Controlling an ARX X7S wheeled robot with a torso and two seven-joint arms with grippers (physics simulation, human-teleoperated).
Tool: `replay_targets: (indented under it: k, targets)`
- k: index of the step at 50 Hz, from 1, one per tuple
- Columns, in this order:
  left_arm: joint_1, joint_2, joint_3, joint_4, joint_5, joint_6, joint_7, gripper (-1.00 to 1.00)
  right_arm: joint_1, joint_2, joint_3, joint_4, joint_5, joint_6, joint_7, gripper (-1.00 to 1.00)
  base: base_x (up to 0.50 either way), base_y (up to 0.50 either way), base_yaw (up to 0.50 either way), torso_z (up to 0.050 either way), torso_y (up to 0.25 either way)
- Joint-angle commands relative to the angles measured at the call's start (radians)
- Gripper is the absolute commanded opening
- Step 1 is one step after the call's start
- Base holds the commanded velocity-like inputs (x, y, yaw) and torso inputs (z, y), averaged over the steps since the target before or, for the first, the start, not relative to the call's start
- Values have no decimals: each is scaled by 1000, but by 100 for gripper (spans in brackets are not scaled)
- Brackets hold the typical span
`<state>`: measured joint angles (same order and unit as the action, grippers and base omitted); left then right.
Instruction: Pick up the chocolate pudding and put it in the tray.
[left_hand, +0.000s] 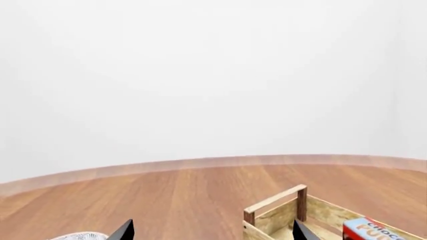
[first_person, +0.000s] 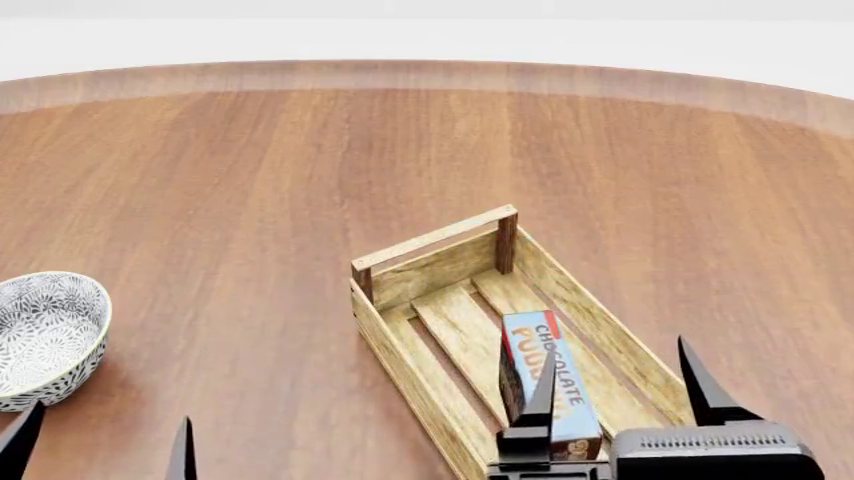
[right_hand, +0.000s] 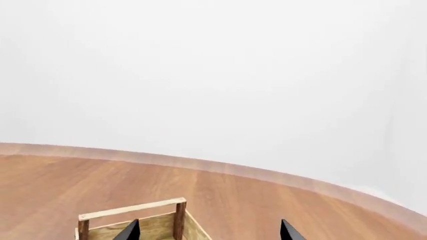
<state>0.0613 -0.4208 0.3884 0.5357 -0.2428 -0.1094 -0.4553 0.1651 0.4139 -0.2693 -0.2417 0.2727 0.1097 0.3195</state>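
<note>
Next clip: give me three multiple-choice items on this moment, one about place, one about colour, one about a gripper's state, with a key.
1. Where is the chocolate pudding?
A. In the bowl
B. In the tray
C. On the bare table

2. What colour is the pudding carton's lettered face?
A. Light blue
B. Green
C. Yellow

3. How is the right gripper?
A. Shut on the pudding
B. Shut on the tray's handle
C. Open, holding nothing

Key: 1 B, the carton lies on the slats inside the tray, while the bowl holds nothing. 2 A, the head view shows a light-blue face with orange and red letters. 3 C, its fingers stand wide apart, with nothing between them.
</note>
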Motion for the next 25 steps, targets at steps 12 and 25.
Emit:
replay_targets:
  k: [12,25]
  targets:
    - [28,-15,6,34,10,16,-10,100,-44,24,-7,-121,-27,13,35,100,0,0,0,0,0]
    - [34,-31,3,85,10,-8,-21,100,-52,37,-19,-184,-52,38,54,100,0,0,0,0,0]
